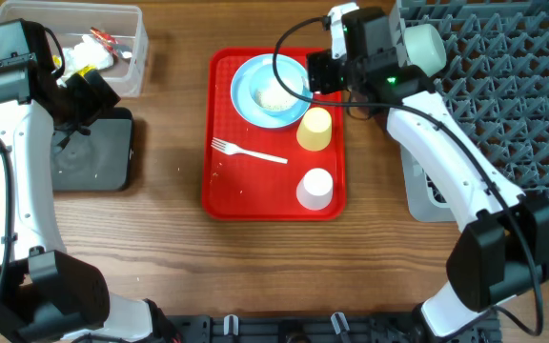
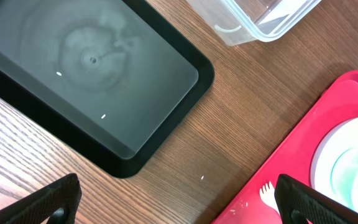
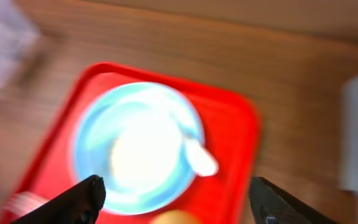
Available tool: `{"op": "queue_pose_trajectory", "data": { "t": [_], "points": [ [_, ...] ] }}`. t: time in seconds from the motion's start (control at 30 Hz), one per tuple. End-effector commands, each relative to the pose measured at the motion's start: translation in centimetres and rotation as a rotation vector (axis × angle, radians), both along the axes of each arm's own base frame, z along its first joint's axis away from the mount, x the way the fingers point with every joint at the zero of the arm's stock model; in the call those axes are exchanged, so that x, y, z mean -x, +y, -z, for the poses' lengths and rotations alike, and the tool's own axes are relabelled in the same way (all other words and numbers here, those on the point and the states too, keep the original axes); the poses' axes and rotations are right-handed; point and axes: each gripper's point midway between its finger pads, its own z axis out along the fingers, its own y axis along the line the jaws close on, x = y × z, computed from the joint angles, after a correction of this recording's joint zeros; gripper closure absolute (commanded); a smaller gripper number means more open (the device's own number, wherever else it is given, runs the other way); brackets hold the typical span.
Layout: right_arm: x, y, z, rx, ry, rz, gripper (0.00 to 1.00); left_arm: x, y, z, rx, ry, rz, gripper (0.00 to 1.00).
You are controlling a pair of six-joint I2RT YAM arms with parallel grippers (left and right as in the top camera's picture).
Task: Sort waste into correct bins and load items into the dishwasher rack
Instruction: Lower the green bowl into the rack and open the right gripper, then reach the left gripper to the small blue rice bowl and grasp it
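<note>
The light-blue bowl (image 1: 267, 92) sits mouth up on a round plate (image 1: 239, 99) at the far end of the red tray (image 1: 255, 198). A heap of white rice (image 1: 276, 95) lies inside it. In the blurred right wrist view a white spoon (image 3: 199, 160) rests at the bowl's rim; which way its handle runs cannot be made out.

The right tool (image 1: 315, 74) hangs at the bowl's right edge, its two fingers (image 3: 82, 199) well apart high above it and holding nothing.

Just beside the plate stands the yellow cup (image 1: 315, 130), and nearer the front of the tray the white cup (image 1: 315, 189); whether their mouths face up or down cannot be told. The white fork (image 1: 248, 151) lies flat on the tray left of the cups. Its long axis runs across the tray, tines toward the left edge and handle toward the yellow cup.

The grey rack (image 1: 513, 86) fills the counter's (image 1: 179, 267) far right corner. At the far left the clear tub (image 1: 130, 59) holds a yellow wrapper (image 1: 76, 63) and a white napkin (image 1: 93, 48), with the black tray (image 1: 98, 160) in front of it, well apart from the red tray.

The left tool (image 2: 178, 183) is over bare wood beside the black tray, fully spread and empty.
</note>
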Motion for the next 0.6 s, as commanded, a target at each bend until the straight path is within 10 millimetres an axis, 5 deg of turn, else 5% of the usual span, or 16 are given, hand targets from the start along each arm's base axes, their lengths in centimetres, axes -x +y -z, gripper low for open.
{"op": "queue_pose_trajectory", "data": {
  "t": [0.0, 0.2, 0.4, 0.57],
  "points": [
    [0.8, 1.8, -1.3, -0.148, 0.043, -0.039, 0.22, -0.1, -0.1, 0.1, 0.007, 0.002, 0.001, 0.0],
    [0.4, 0.9, 0.0, -0.099, 0.054, 0.002, 0.23, -0.1, 0.1, 0.1, -0.002, 0.002, -0.003, 0.0],
    [-2.0, 0.3, 2.6, -0.049, 0.029, 0.062, 0.38, 0.5, -0.1, 0.3, 0.008, 0.031, -0.001, 0.0],
    [-2.6, -1.8, 1.7, -0.11, 0.036, 0.145, 0.34, -0.3, -4.7, 0.2, 0.021, 0.021, 0.274, 0.0]
  ]
}}
